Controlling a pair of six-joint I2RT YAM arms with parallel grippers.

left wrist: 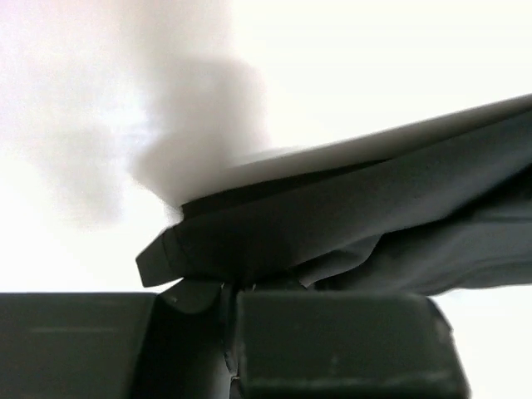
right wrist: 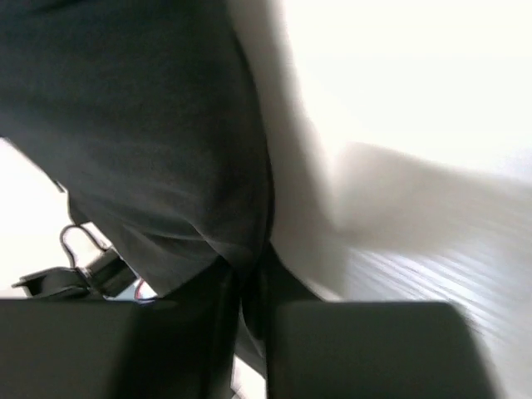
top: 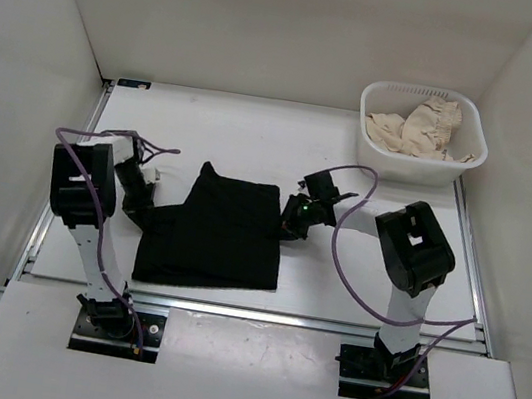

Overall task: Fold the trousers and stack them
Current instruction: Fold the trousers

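The black trousers point(top: 214, 237) lie folded into a rough rectangle on the white table, left of centre. My left gripper point(top: 147, 203) is at their left edge. In the left wrist view it point(left wrist: 229, 307) is shut, with a fold of the trousers point(left wrist: 374, 216) pinched between its jaws. At the right edge, about halfway along, is my right gripper point(top: 289, 226). The right wrist view shows it point(right wrist: 253, 291) shut on the hem of the dark trousers point(right wrist: 150, 125), which runs up and to the left from the jaws.
A white basket point(top: 378, 101) holding beige cloth point(top: 419, 128) stands at the back right corner. White walls close in the table on the left, back and right. The left arm's clip and cable point(right wrist: 79, 258) show past the fabric in the right wrist view.
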